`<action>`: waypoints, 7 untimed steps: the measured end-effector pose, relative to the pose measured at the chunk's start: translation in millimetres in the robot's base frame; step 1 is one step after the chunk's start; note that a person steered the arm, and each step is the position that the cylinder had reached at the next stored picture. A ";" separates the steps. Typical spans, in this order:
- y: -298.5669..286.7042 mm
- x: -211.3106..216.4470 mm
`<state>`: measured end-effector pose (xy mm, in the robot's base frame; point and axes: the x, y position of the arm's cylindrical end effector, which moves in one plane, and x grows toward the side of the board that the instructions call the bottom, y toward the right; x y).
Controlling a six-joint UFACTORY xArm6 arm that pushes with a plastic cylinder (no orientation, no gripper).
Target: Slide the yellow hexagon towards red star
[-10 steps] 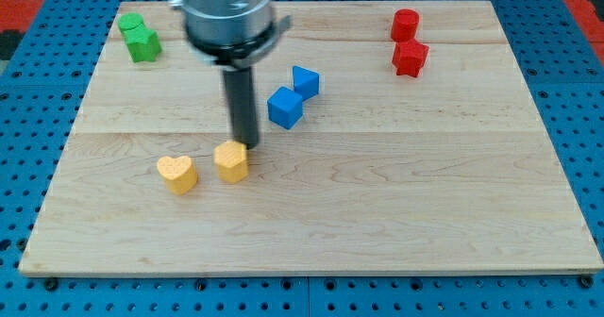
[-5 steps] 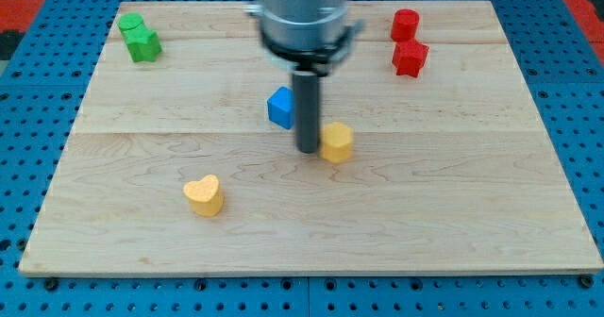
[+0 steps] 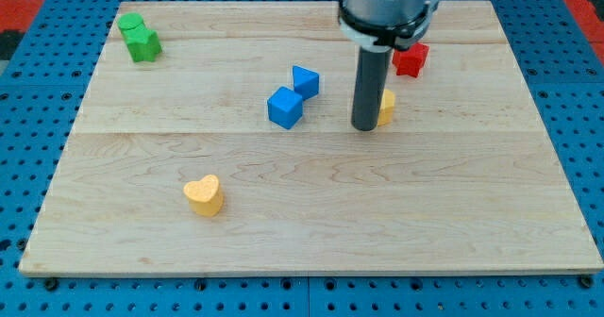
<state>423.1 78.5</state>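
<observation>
Camera view: my tip [image 3: 365,127], a bare rod tool holding nothing, touches the yellow hexagon [image 3: 385,107] on its left; the red star [image 3: 411,59] sits beyond. Likely light, rigid and slippery on the counter [image 3: 311,232]; push its left face.

Single view: high, beyond wooden board [image 3: 311,232] bottom edge, looking obliquely down; all four edges in frame; mid-distance.

bare wood between yellow hexagon [image 3: 386,107] and red star [image 3: 411,59], my tip [image 3: 364,126] at the hexagon's left
</observation>
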 end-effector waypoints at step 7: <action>69.3 73.4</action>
